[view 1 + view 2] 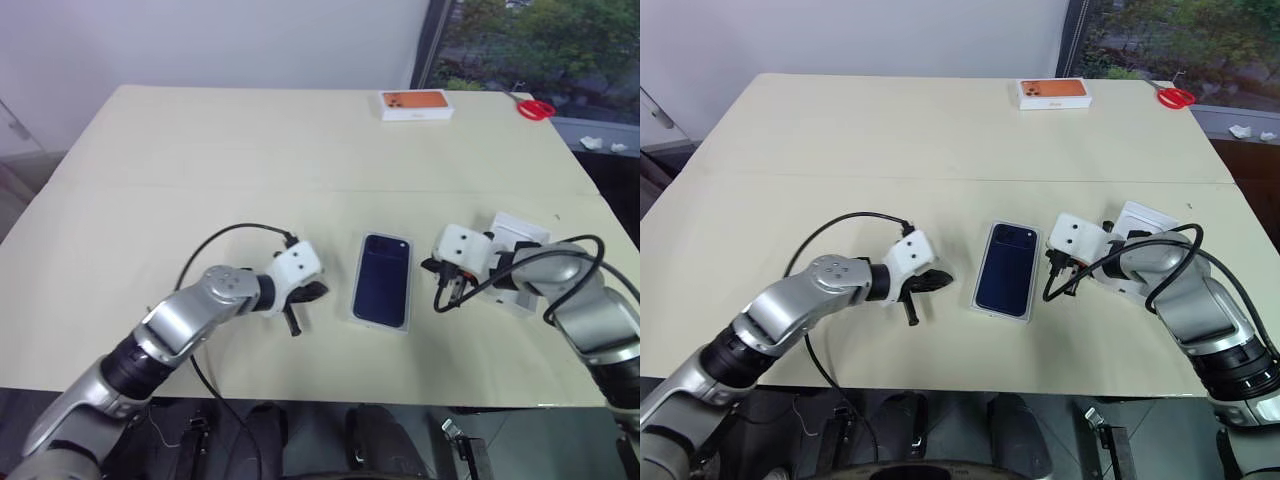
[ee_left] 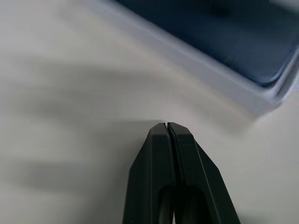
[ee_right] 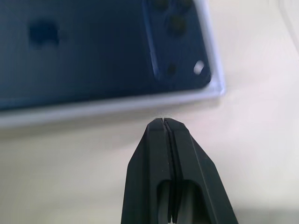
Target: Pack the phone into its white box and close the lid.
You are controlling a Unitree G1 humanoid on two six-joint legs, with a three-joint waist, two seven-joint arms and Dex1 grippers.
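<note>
A: Fingers? Both pairs are pressed together and hold nothing: left gripper [image 1: 293, 322] and right gripper [image 1: 446, 297] flank the phone [image 1: 383, 279].

B: The phone lies face down in the white box [image 1: 357, 312] mid-worktop [image 1: 200, 180], dark navy and glossy.

A: Probably stiff, slippery and scratchable; I'd grip its long edges. The lid [image 1: 519, 232] sits behind the right gripper.

One dark blue phone in the white box is lying at the centre of the counter [image 1: 200, 150]. One orange-topped box [image 1: 416, 104] and one pair of red scissors [image 1: 536, 108] are sitting far right. Two grippers are hovering, left gripper [image 1: 292, 322] and right gripper [image 1: 443, 302].
</note>
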